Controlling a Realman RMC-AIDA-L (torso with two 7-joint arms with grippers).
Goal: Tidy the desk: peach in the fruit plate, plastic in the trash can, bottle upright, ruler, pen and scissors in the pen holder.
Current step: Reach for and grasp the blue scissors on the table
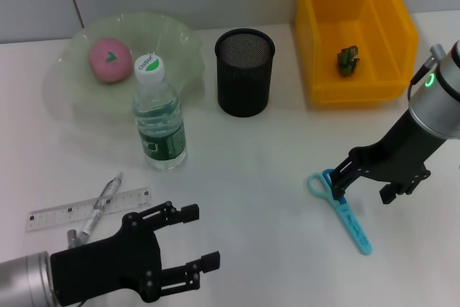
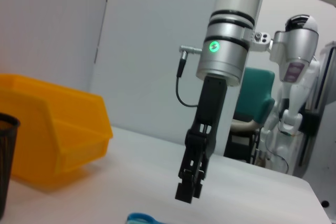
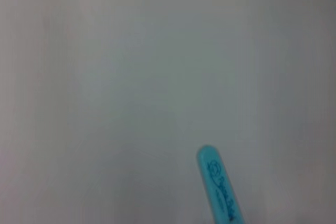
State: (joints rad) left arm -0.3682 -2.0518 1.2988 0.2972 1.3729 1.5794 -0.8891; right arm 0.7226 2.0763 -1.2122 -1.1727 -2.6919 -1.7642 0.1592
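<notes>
The pink peach (image 1: 109,59) lies in the green glass fruit plate (image 1: 180,41). A water bottle (image 1: 159,116) stands upright in front of the plate. The black mesh pen holder (image 1: 244,71) holds nothing that I can see. A green plastic piece (image 1: 348,60) lies in the yellow trash can (image 1: 327,84). The ruler (image 1: 61,213) and pen (image 1: 104,198) lie at the front left, just beyond my open left gripper (image 1: 194,239). The blue scissors (image 1: 348,219) lie flat at the right. My right gripper (image 1: 363,186) hovers open over their handle end. The scissors' tip (image 3: 220,187) shows in the right wrist view.
The left wrist view shows the right arm's gripper (image 2: 189,182) above the table, the yellow trash can (image 2: 52,135) behind it, and a sliver of the pen holder (image 2: 5,166). White table lies between the bottle and the scissors.
</notes>
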